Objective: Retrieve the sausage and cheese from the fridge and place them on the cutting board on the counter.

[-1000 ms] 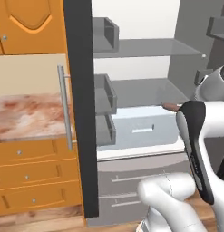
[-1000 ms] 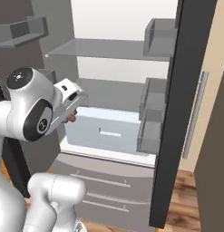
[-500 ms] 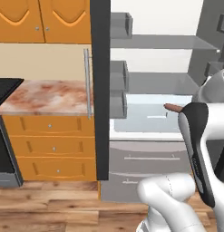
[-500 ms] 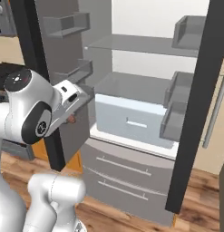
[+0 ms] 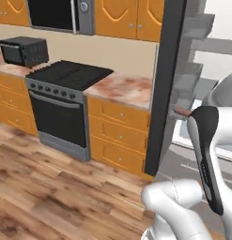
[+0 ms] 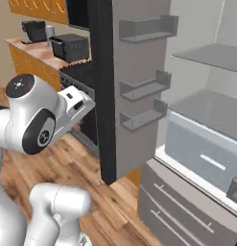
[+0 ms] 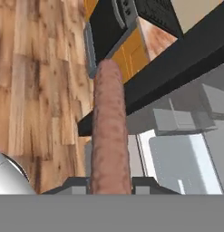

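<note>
My gripper (image 7: 111,183) is shut on the sausage (image 7: 109,136), a reddish-brown link that sticks straight out from between the finger tips. In the left base view the sausage tip (image 5: 183,111) pokes out beside the hand, close to the dark edge of the open fridge (image 5: 164,84) door. The marbled counter (image 5: 119,89) lies between the stove and the fridge, to the left of the hand. The fridge (image 6: 206,110) interior with its glass shelves stands open on the right of the right base view. The cheese and the cutting board are out of view.
A black stove (image 5: 70,75) stands left of the counter, with a microwave (image 5: 56,14) above it and a black toaster oven (image 5: 26,50) further left. The open fridge door with bins (image 6: 144,86) stands close to my arm. Wooden floor (image 5: 51,187) spreads out below.
The whole picture has swung left away from the fridge interior, so the base has moved; stove and counter have come into view. The gripper still holds the sausage.
</note>
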